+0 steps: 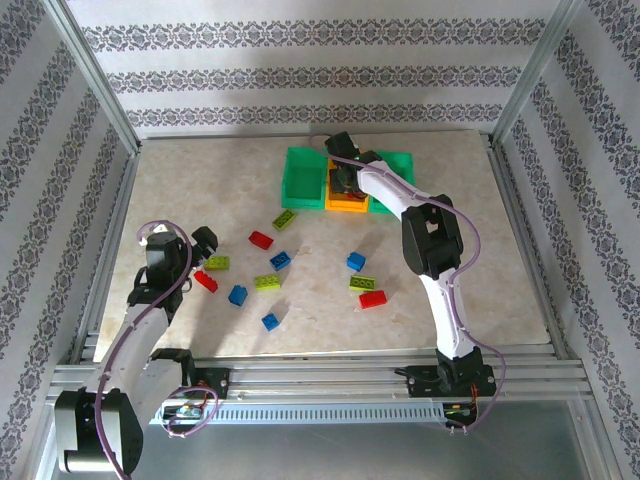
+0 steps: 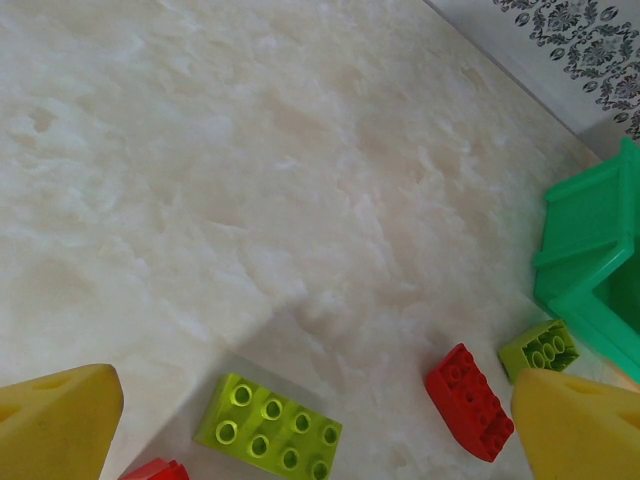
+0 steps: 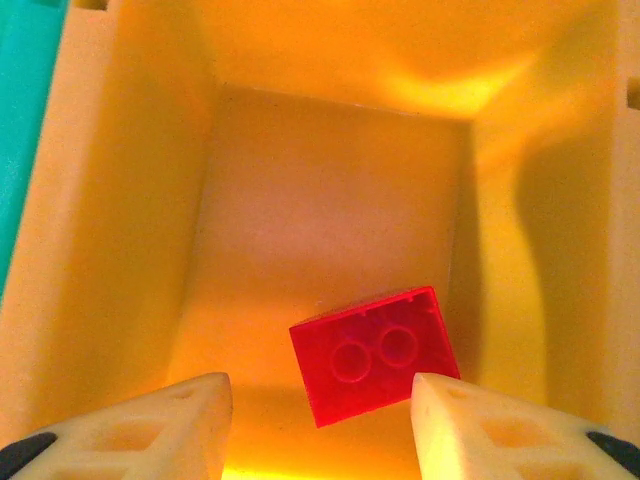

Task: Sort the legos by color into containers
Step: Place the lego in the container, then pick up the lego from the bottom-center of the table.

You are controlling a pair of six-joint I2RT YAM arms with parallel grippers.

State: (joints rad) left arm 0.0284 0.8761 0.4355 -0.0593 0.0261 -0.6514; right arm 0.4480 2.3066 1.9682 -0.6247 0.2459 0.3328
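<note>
Your right gripper (image 3: 318, 392) hangs with its jaws apart inside the orange-yellow rectangular plastic bin (image 3: 130, 200). The small red studded plastic brick (image 3: 375, 355) lies underside up on that bin's floor, between the fingers and apparently free of them. Its corner sits close to one pad, so a skewed lift could catch it and carry it back out. A sideways exit could hook a finger on the bin wall and drag or tip the bin into the green bin (image 1: 303, 175) beside it.

Well apart from the orange bin, on its near-left side, your left gripper (image 2: 315, 390) is spread wide over a lime green brick (image 2: 268, 425). A second red brick (image 2: 470, 402) lies near, so a careless closing could nudge it or grab both colours.
</note>
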